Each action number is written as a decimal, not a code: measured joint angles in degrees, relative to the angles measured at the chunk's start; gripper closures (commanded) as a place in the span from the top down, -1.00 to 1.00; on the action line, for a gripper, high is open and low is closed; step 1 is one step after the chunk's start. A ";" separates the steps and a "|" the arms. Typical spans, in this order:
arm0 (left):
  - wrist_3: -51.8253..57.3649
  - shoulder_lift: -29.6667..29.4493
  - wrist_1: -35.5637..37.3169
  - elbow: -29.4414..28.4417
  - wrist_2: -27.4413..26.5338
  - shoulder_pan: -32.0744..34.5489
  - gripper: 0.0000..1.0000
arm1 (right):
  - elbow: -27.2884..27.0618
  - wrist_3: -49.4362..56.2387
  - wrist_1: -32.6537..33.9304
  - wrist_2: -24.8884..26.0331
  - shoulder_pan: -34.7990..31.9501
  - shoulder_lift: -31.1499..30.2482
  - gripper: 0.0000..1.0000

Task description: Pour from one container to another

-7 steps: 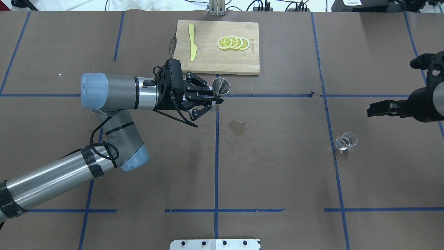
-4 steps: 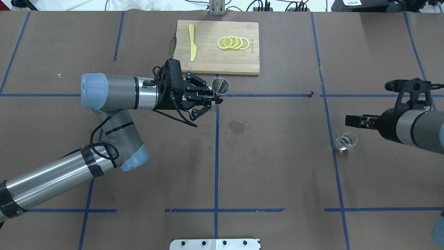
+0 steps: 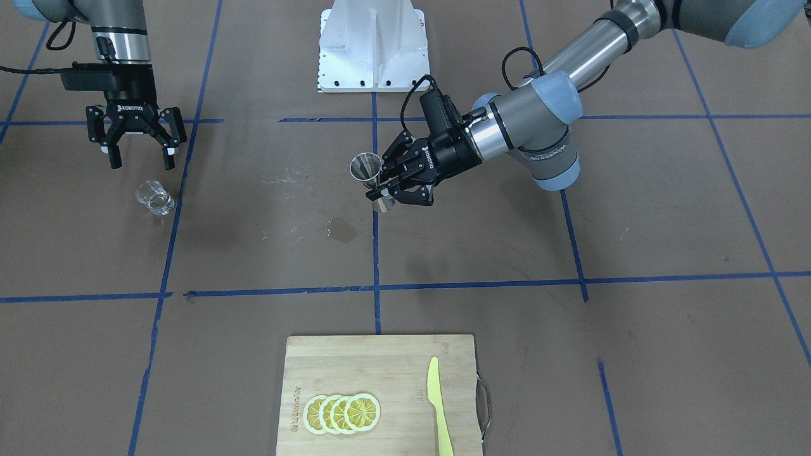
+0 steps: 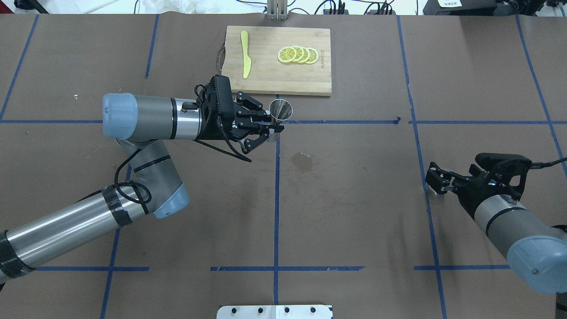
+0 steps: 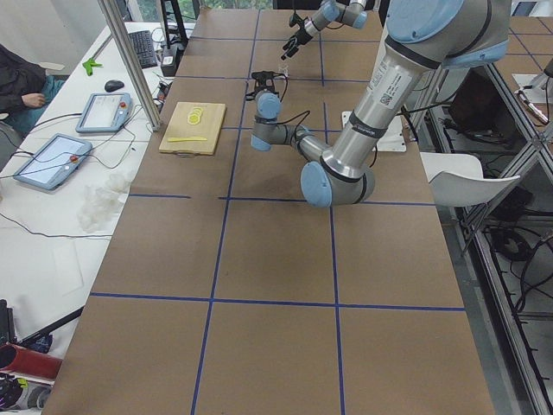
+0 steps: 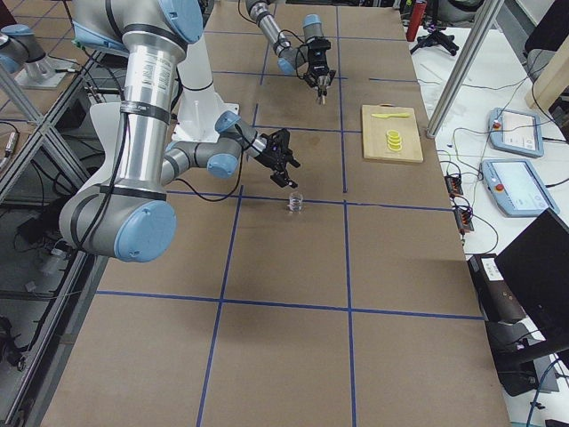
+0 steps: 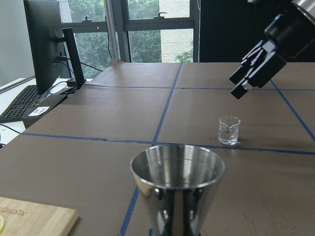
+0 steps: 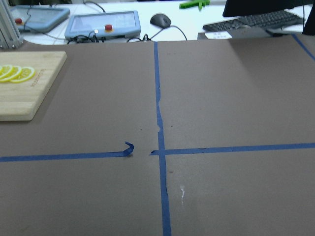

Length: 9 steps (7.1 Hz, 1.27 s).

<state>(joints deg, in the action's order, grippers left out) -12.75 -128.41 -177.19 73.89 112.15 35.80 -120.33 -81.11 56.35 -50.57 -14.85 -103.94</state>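
The right gripper, jaws apart, is swinging in just above the glass cup on the table's right, readying a grasp, while the left gripper is clamping the jigger upright mid-table.

The jigger is near the cutting board's front edge, the glass cup well apart rightward.

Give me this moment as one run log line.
left pincer: shut on jigger, upright | right pincer: open, above glass cup, not touching | pour: not started
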 measured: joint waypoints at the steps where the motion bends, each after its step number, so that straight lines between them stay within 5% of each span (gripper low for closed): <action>1: 0.00 0.03 0.00 0.01 0.00 0.03 -1.00 | 4.03 -0.55 -4.19 6.35 2.40 0.18 0.99; 5: 0.00 0.32 -0.02 0.05 -0.02 0.06 -1.00 | 17.46 -0.61 -11.15 19.94 6.06 4.70 1.00; 9: 0.00 0.52 -0.11 0.11 -0.08 0.06 -1.00 | 21.84 -0.08 -11.26 22.94 6.58 6.69 1.00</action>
<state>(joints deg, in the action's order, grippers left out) -12.74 -127.89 -177.30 74.00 112.06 35.86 -98.49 -81.19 45.09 -27.63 -8.28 -97.25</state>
